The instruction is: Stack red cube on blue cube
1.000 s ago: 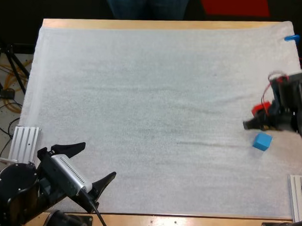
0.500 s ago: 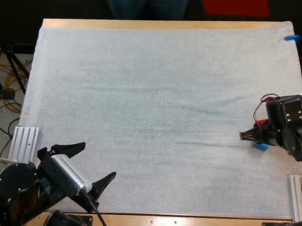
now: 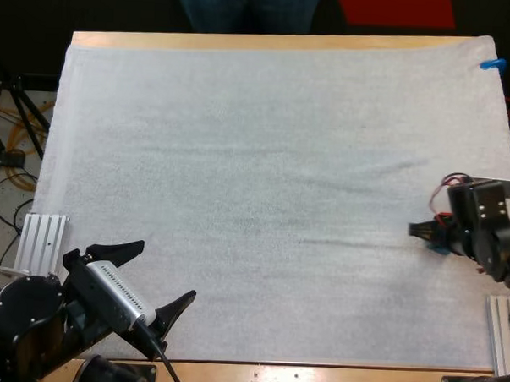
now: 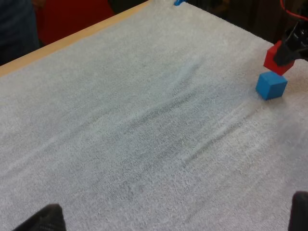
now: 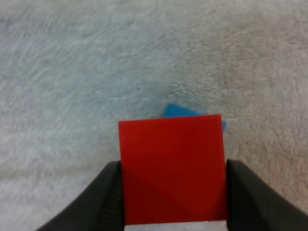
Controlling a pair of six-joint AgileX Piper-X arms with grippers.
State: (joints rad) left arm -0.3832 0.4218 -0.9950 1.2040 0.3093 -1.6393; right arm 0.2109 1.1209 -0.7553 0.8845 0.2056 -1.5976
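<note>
Two cubes nearly aligned: red cube (image 5: 172, 163) clamped from both sides in right tool (image 5: 172, 190), poised just over blue cube (image 4: 271, 85) near mat (image 3: 256, 157) edge for square placement. Left tool (image 3: 162, 273) spread wide, parked clear at near worktop (image 3: 244, 42) corner.

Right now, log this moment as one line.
phase: placing | right gripper: shut on red cube, just above blue cube, contact unclear | left gripper: open, empty
</note>
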